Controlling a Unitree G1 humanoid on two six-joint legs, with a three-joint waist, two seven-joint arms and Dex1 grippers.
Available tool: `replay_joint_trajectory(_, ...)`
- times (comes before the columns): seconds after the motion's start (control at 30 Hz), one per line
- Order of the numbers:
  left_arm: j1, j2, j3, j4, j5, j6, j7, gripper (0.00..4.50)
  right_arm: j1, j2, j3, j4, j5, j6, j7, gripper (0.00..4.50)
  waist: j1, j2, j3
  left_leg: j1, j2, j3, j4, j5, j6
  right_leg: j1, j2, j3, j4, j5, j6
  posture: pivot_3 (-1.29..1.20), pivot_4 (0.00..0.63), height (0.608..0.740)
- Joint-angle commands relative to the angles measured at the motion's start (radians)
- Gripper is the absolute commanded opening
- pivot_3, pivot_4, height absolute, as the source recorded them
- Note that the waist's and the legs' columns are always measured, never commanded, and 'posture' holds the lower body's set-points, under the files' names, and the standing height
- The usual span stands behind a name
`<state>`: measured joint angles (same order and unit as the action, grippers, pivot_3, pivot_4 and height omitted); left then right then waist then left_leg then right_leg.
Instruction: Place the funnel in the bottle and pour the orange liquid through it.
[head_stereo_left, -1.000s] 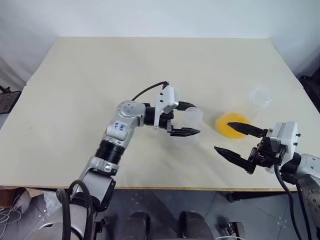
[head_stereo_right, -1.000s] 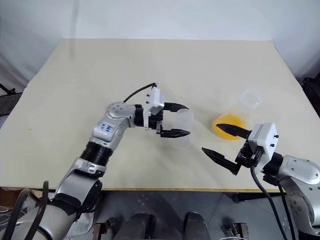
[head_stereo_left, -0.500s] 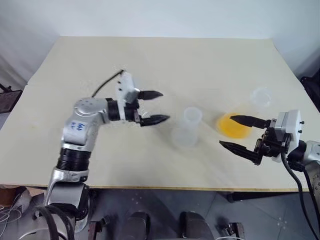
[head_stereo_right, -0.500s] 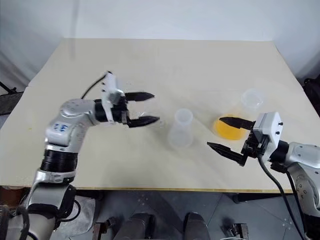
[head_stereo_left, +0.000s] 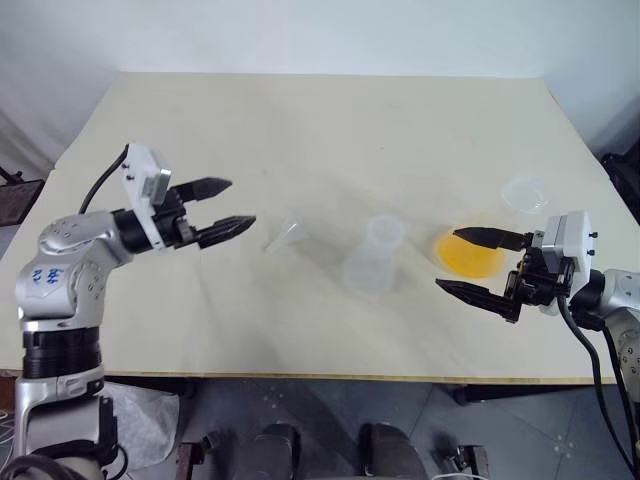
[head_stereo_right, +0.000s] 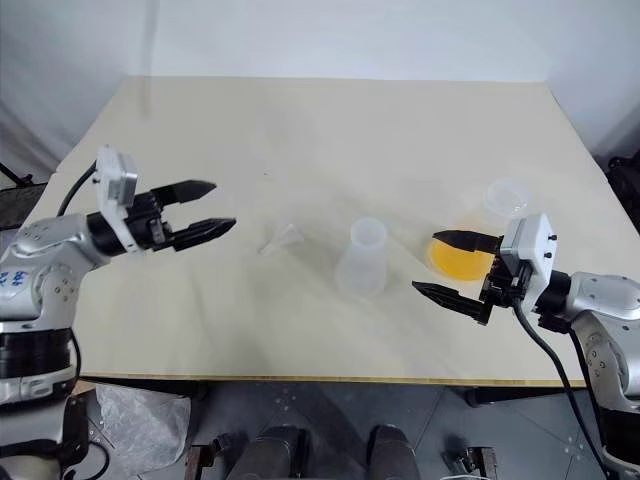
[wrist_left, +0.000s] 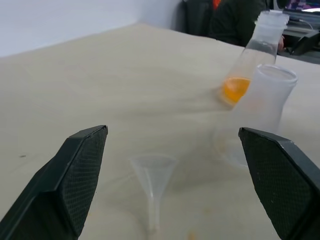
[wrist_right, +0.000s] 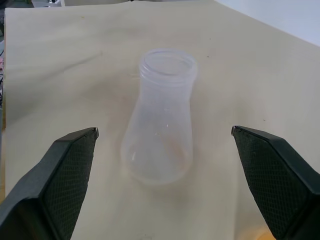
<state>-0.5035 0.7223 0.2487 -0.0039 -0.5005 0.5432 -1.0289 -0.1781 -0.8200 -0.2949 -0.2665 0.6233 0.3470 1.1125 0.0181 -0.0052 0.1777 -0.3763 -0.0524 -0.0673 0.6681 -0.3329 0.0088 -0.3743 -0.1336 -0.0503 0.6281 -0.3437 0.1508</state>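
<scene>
Funnel (head_stereo_left: 288, 231): small, clear, lying on its side on the table (head_stereo_left: 300, 130), just ahead of the left gripper (head_stereo_left: 226, 208), whose fingers stand wide and empty. Bottle (head_stereo_left: 374, 258): clear, upright, empty, between both grippers. Orange liquid (head_stereo_left: 468, 254) fills the second flask's base, beside the far finger of the wide-open right gripper (head_stereo_left: 478, 264). Both grippers point level, inward. Broad bare tabletop lies beyond.

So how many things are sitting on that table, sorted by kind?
Flasks: 2, an empty bottle and a flask with orange liquid
Funnel: 1
Total: 3
</scene>
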Motion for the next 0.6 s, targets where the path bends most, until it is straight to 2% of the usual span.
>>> replay_joint_trajectory(0.03, 0.067, 0.061, 0.017, 0.008, 0.014, -0.060, -0.059, 4.47, -0.006, -0.014, -0.014, -0.008, 0.004, -0.017, 0.012, 4.50, -0.004, 0.000, 0.000, 0.000, 0.000, 0.000, 0.000, 0.000, 0.000, 0.000, 0.000, 0.000, 0.000, 0.000, 0.000, 0.00, 0.150, 0.740)
replay_joint_trajectory(0.37, 0.180, 0.157, 0.020, -0.013, 0.010, -0.081, -0.118, 4.47, 0.023, -0.011, -0.027, -0.032, 0.007, -0.016, 0.011, 4.50, 0.002, 0.000, 0.000, 0.000, 0.000, 0.000, 0.000, 0.000, 0.000, 0.000, 0.000, 0.001, 0.000, 0.000, 0.000, 0.00, 0.150, 0.740)
replay_joint_trajectory(0.43, 0.152, 0.162, -0.017, 0.004, 0.033, -0.098, -0.126, 4.47, 0.034, -0.008, -0.030, -0.049, 0.012, -0.014, 0.004, 4.50, 0.003, 0.000, 0.000, 0.000, 0.000, 0.000, 0.000, 0.000, 0.000, 0.000, 0.000, 0.001, 0.000, 0.000, 0.000, 0.00, 0.150, 0.740)
replay_joint_trajectory(0.6, -0.039, 0.121, -0.172, 0.110, 0.123, -0.110, -0.117, 4.47, 0.108, -0.005, -0.055, -0.175, 0.042, 0.037, -0.060, 4.50, 0.009, 0.000, 0.000, 0.000, -0.001, -0.001, 0.001, 0.000, 0.000, 0.001, 0.000, 0.000, 0.000, 0.000, 0.000, 0.00, 0.150, 0.740)
